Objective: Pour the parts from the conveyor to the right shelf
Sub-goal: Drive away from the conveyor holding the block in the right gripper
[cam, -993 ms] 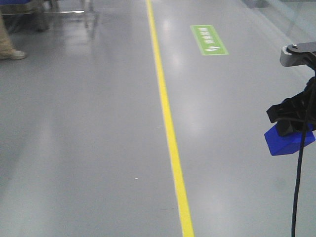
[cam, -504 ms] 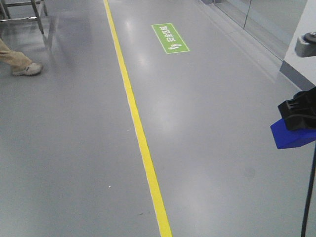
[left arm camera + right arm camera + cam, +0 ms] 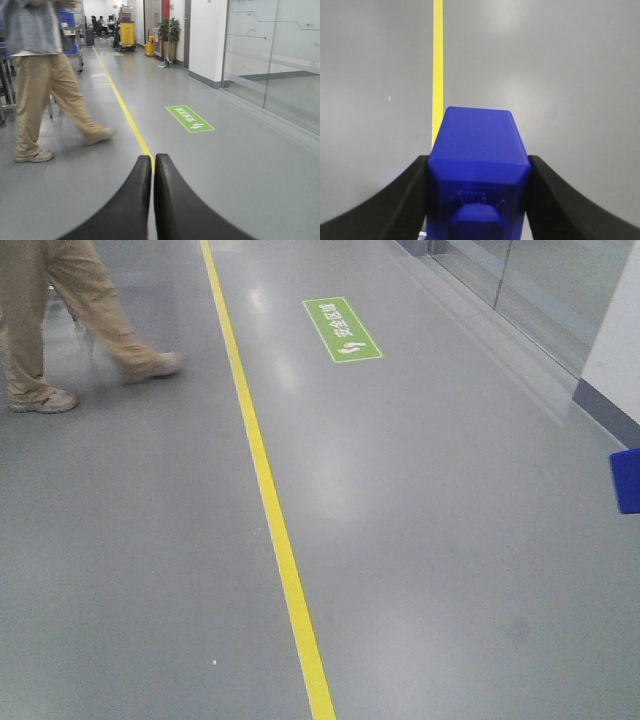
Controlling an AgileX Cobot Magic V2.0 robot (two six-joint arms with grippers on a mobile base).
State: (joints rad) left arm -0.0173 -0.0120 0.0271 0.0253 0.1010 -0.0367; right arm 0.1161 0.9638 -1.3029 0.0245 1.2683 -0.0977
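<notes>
The right gripper (image 3: 478, 175) clamps the blue block (image 3: 477, 155) between its 2 fingers, above grey floor (image 3: 450, 540). The left gripper (image 3: 152, 165) is closed, empty. Beyond: yellow line (image 3: 270, 500), green sign (image 3: 342, 330), walking person (image 3: 42, 75).

A glossy grey floor (image 3: 450, 570) bears a yellow line (image 3: 270, 510), a green sign (image 3: 342, 329) and a walking person's shoes (image 3: 42, 400).

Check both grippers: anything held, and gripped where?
Right gripper holds the blue block, fingers pressing its two opposite sides. Left gripper is shut and empty.
</notes>
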